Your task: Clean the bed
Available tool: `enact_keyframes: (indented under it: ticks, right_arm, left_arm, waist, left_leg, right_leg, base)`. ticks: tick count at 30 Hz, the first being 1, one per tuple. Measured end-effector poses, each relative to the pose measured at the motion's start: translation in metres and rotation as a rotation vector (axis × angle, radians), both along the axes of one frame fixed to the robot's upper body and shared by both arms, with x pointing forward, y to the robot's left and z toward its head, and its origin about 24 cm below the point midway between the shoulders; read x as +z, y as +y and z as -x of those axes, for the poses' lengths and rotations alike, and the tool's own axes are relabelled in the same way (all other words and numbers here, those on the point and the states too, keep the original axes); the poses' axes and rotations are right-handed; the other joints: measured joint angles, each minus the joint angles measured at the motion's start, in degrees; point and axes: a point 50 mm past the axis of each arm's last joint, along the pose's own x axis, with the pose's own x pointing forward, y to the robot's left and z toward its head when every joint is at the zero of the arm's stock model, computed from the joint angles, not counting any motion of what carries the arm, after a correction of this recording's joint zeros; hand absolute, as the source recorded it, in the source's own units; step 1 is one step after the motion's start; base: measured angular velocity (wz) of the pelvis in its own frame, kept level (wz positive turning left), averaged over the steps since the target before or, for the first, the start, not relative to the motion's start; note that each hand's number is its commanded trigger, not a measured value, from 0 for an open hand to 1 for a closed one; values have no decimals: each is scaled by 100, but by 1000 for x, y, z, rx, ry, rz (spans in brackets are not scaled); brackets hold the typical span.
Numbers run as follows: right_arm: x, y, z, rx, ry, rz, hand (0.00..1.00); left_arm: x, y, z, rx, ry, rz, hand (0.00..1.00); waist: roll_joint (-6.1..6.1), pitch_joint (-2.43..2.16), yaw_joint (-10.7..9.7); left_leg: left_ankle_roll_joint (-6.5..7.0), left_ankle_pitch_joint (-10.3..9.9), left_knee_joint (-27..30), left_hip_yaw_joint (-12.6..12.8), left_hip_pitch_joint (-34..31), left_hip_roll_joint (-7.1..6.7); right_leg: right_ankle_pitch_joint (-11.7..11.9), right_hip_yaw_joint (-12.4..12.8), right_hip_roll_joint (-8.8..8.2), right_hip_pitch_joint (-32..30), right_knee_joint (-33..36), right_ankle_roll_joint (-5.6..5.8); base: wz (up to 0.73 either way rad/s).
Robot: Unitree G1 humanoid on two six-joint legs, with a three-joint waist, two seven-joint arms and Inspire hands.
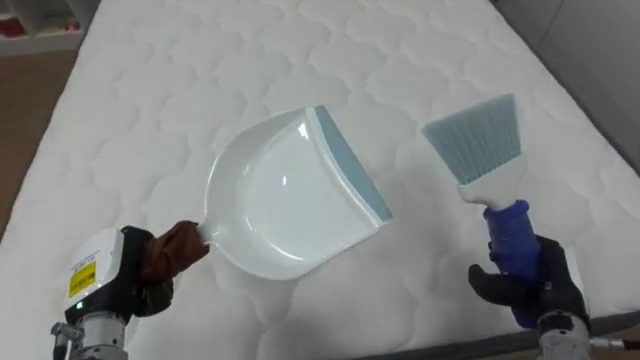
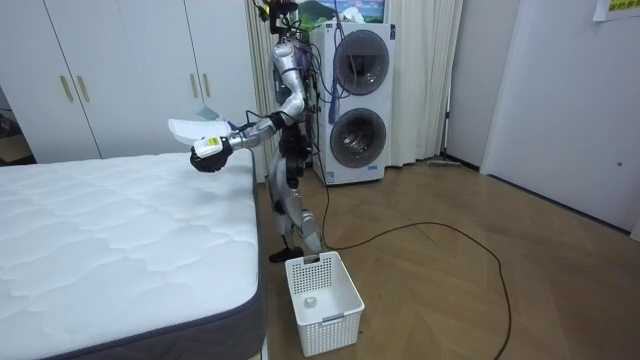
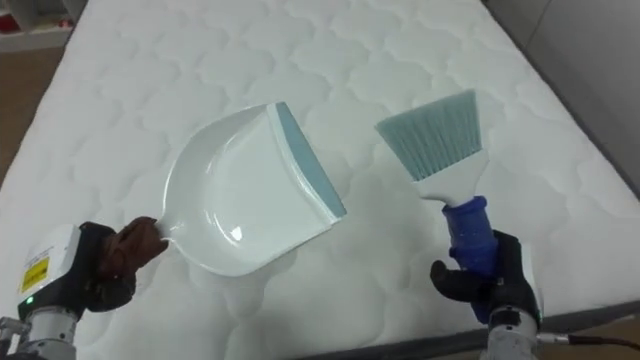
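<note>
Nearest the camera, the left robot hand (image 1: pixel 150 262) has its fingers curled round the short handle of a white dustpan (image 1: pixel 290 195). The right robot hand (image 1: pixel 530 285) is wrapped round the blue handle of a hand brush (image 1: pixel 480 140), bristles pointing away from the robot.

The dustpan is tilted, its blue-grey lip turned toward the brush. Pan and brush are apart, with bare mattress showing between them. In the room view the pan is carried above the bed (image 1: pixel 200 70), not resting on it. The bristles do not touch the quilted cover.

Beyond the tools, the white mattress runs away from the robot. No crumbs or litter can be made out on the stretch in view.

The room view places the robot at the bed's edge. A white slatted basket (image 2: pixel 322 292) sits on the floor beside its feet, and a stacked washer and dryer (image 2: pixel 358 100) stand behind it.

Assessment: both tools are in hand and the sweep appears not yet begun; this is the set-up step.

The next move calls for lowering the pan until its lip lies flat on the cover. The bristles must then come down and be drawn toward the lip. The soft quilting may let the lip ride up, so firm, even pressure is advised.
</note>
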Motion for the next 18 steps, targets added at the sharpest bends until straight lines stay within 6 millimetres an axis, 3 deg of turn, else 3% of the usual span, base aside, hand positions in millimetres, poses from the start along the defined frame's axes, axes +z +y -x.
enact_keyframes:
  ticks: [1,9,18]
  right_arm:
    - [0,1,0,-1,1,-2,0]
    - [-2,7,-2,9,12,-30,0]
    - [-3,10,-2,34,20,-19,0]
  left_arm:
    - [0,-1,-1,0,-2,6,0]
    - [-6,-7,-5,-1,38,57,0]
    - [-9,-8,-3,18,67,60,0]
  waist:
    - [-4,2,5]
    - [-114,-35,-15]
    - [-155,-29,3]
  left_leg:
    - [0,0,-1,1,-2,-1]
    - [-1,1,-13,-17,-21,21]
    - [-4,3,-39,15,58,56]
  right_leg:
    - [-2,11,7,2,0,-2]
    - [8,23,37,26,-123,-27]
    - [62,30,69,145,-266,-32]
  base:
    - [-13]
    - [0]
    - [0]
